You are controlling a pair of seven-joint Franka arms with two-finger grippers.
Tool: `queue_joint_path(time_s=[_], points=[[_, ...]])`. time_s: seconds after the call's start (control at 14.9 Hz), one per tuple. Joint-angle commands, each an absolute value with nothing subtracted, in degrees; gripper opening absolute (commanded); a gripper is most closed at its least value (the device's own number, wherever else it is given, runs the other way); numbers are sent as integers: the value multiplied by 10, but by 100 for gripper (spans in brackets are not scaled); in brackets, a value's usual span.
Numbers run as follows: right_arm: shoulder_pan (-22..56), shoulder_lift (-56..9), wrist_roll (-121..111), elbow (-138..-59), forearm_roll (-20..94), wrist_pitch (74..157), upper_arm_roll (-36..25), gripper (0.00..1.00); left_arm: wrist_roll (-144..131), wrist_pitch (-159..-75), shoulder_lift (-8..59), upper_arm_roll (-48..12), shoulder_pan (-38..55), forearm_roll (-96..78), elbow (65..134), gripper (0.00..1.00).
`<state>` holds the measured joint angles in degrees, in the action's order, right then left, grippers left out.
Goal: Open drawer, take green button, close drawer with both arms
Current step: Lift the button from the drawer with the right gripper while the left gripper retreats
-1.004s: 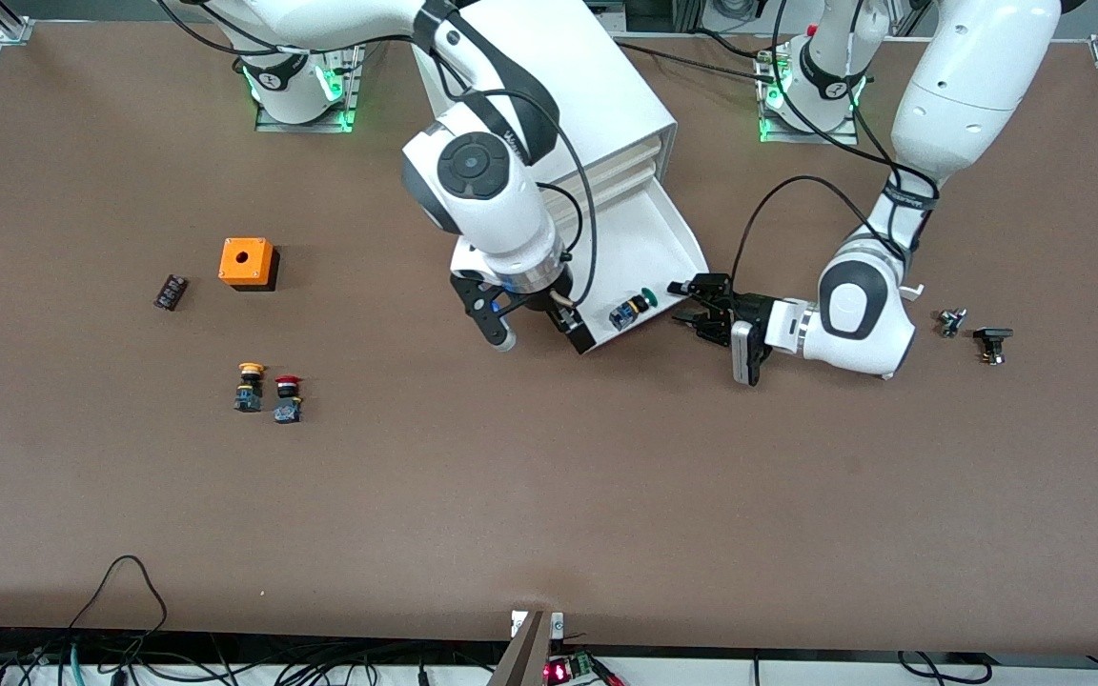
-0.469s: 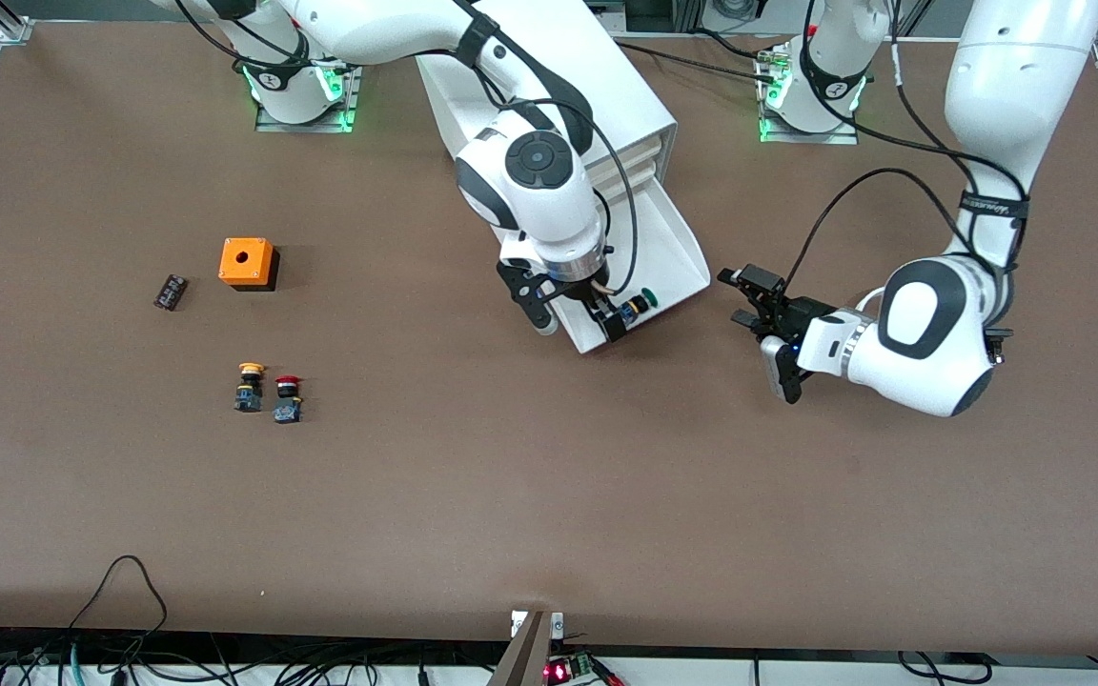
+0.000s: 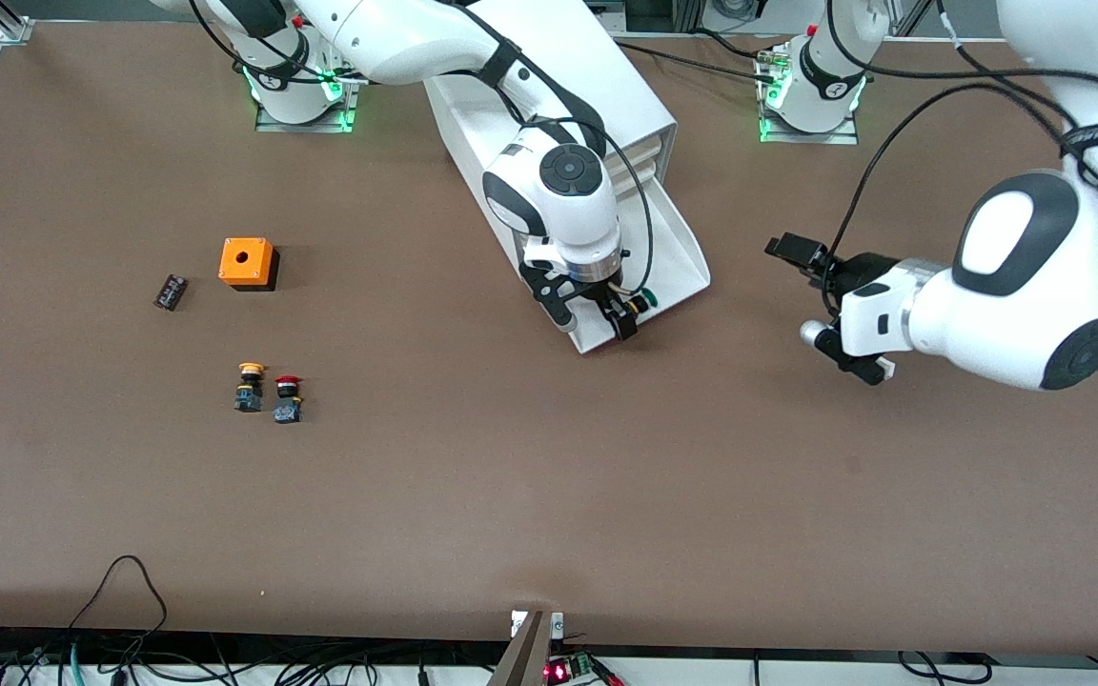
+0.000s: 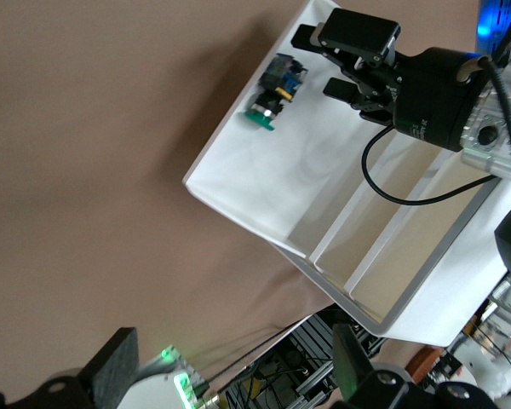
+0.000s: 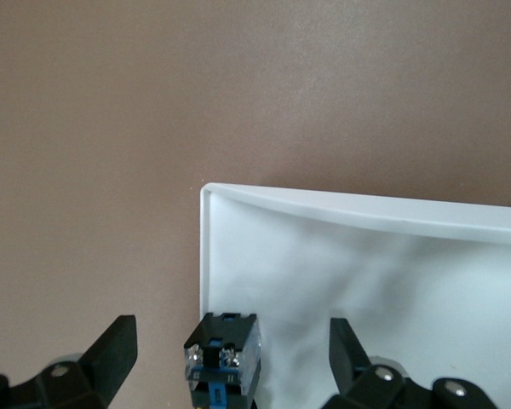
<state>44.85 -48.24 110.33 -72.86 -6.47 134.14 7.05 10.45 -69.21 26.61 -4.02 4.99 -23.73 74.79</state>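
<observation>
The lower drawer point(image 3: 675, 240) of the white cabinet point(image 3: 587, 86) stands pulled out. The green-capped button point(image 3: 638, 302) lies on its side in the drawer, near the middle of its front edge. My right gripper point(image 3: 594, 322) is open and low over that edge. In the right wrist view the button's black-blue body point(image 5: 223, 358) sits between the spread fingers point(image 5: 111, 351), untouched, on the drawer floor point(image 5: 366, 273). My left gripper point(image 3: 802, 255) is open and empty, up in the air beside the drawer toward the left arm's end. The left wrist view shows the drawer point(image 4: 264, 170), the button point(image 4: 272, 85) and the right gripper point(image 4: 322, 61).
An orange box point(image 3: 247, 262) with a hole, a small dark block point(image 3: 171, 292), a yellow-capped button point(image 3: 249, 386) and a red-capped button point(image 3: 287, 398) stand toward the right arm's end of the table. Upper drawers are shut above the lower one point(image 4: 383, 256).
My right gripper has moved along the drawer's front edge and now straddles the button. My left arm has drawn back from the drawer and risen toward its own end of the table.
</observation>
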Motion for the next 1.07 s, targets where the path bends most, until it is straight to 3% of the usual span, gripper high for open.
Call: queue_joint_path(time_s=[0.0,0.4,0.6,1.0], points=[[455,-488,1121,-721,-78,1349,66,100,18,-648,268,-42,80,-164,670,100],[471,-505,1145,-719,-84,1382,65,100,-6,-648,254,-29,142,44,587,100],[470,-504,1145,-719,-83,1383,65,94,1,-720,262,-29,124,39,588,100],[475,-505,1143,-719,-105,1384,65,25,-35,-770,266,-30,118,36,595,100]])
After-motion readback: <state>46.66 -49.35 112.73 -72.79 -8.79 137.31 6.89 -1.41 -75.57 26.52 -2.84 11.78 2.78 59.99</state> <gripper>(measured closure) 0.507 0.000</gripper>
